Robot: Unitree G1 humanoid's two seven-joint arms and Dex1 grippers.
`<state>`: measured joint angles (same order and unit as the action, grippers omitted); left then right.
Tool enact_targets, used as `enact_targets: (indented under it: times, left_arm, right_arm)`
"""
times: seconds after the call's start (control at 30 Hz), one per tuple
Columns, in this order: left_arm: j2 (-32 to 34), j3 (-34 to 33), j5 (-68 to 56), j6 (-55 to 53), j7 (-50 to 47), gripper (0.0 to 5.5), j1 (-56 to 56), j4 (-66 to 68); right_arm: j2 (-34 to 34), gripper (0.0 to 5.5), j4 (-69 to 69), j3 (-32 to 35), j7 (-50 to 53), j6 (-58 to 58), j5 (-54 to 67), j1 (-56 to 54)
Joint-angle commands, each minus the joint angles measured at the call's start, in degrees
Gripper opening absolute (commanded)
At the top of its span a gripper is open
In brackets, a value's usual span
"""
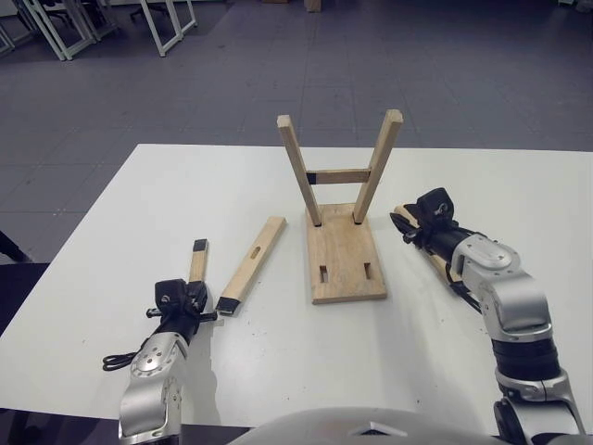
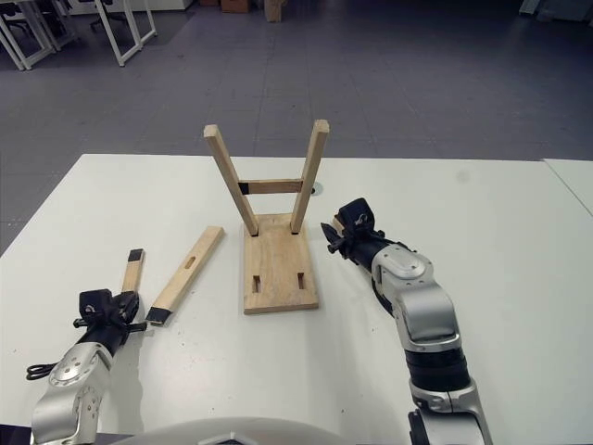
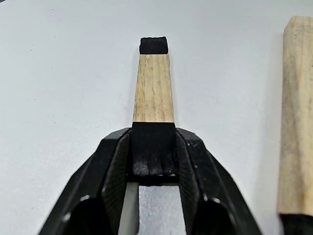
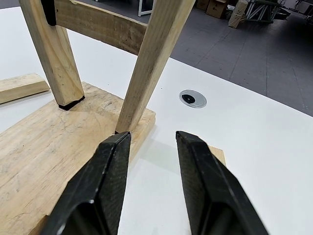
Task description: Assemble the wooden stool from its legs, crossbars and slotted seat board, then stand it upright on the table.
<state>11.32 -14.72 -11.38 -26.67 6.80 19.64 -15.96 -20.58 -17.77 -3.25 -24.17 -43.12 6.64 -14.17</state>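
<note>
Two upright legs [image 1: 299,171], perhaps two loose

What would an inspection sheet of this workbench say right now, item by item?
Surface: white table, with a round grommet set in it.
Job's things: seat board lies flat; upright legs stand in its far slots, joined by a fitted crossbar; the near slots are empty. A loose leg lies to its left; another wooden piece lies under the right arm.
Clutter: nothing seen.
Grippers: left gripper shut on a short crossbar at its black end; right gripper open beside the seat board.
Cables: black cable looped by the left arm.
Surroundings: grey floor, white frames behind.
</note>
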Motion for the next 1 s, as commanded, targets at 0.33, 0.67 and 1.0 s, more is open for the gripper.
enact_targets:
  times: [0.33, 0.67, 1.0]
  left_arm:
    - [8.3, 5.6, 9.1, 14.0, 4.9, 1.32, -1.1, -22.6]
    - [12.3, 18.0, 14.2, 15.5, 12.3, 1.32, -14.2, -24.6]
    - [12.6, 21.0, 12.2, 14.8, 17.1, 1.32, -15.8, -23.2]
  right_arm:
    - [9.7, 2.47, -5.1, 15.7, 1.3, -23.2, 23.8, -9.3]
    - [26.7, 4.17, 1.7, 35.6, 10.2, -45.0, 47.2, -24.0]
    - [30.3, 4.18, 12.0, 41.3, 16.0, -45.6, 60.7, -31.6]
